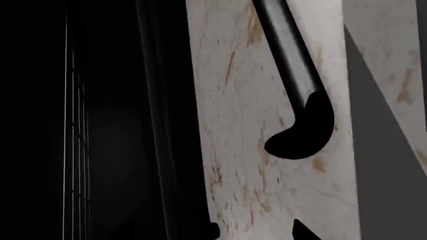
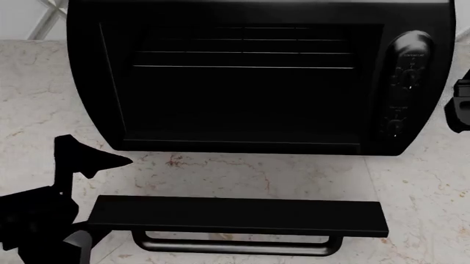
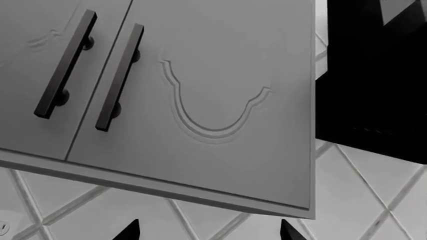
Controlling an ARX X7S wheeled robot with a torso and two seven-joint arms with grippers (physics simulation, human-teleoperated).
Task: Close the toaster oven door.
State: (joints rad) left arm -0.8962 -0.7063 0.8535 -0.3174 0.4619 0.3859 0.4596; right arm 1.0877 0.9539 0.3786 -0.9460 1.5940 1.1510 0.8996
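Glossy black, the toaster oven [image 2: 257, 77] stands at the back of the marble countertop [image 2: 242, 173], filling most of my head view. Its cavity is open; the wire rack [image 2: 242, 58] spans the upper interior, and a vertical column of knobs [image 2: 408, 82] occupies the right side panel.

The door [image 2: 239, 215] is folded down flat in front of the oven, lying level above the countertop nearer to me. Its tubular bar handle [image 2: 235, 245] runs along the near edge, facing me.

My left gripper [image 2: 85, 159] sits at the door's left end, just beside the panel's corner, with my left arm below it at the lower left of the head view. One dark finger points toward the oven's lower left corner. In the left wrist view, the two fingertips [image 1: 303, 231] show apart at the frame edge, so the jaws are spread with nothing between them. The handle's curved end [image 1: 303, 125] appears close ahead over the marble, and the rack wires [image 1: 73, 150] show in the dark cavity.

My right gripper [image 2: 459, 107] is at the right edge, near the knob column. Its wrist view shows both fingertips [image 3: 127, 231] spread wide, facing grey cabinet doors [image 3: 200, 100] with black pulls [image 3: 120, 77] above a tiled wall [image 3: 373, 195].
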